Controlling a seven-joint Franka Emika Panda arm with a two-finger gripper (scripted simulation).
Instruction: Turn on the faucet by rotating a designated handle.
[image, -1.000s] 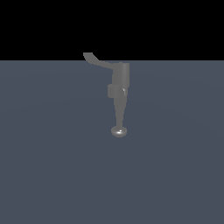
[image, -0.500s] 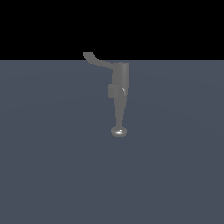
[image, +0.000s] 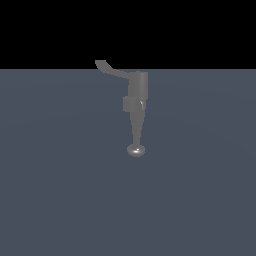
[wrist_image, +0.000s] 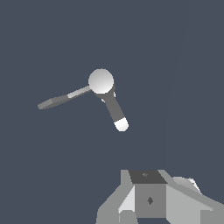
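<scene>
Exterior view shows a plain slate-gray worktop (image: 60, 200) under a black backdrop, bearing only the faucet (image: 136, 107), its handle (image: 111, 69) jutting toward the exterior view's left. Wrist view catches the gripper (wrist_image: 151, 199) well apart from the faucet; whether its fingers are apart cannot be told.

No visible change: faucet (image: 136, 107) & handle (image: 112, 70) same spots.

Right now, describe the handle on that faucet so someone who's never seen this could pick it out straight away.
Find the small matte gray metal faucet standing alone on the flat slate-blue surface. At the top of its cylindrical body, a thin flat gray curved handle juts toward the exterior view's left, ending in an upturned square-cut tip. Unlike the tapering stem, it has no round base.
</scene>
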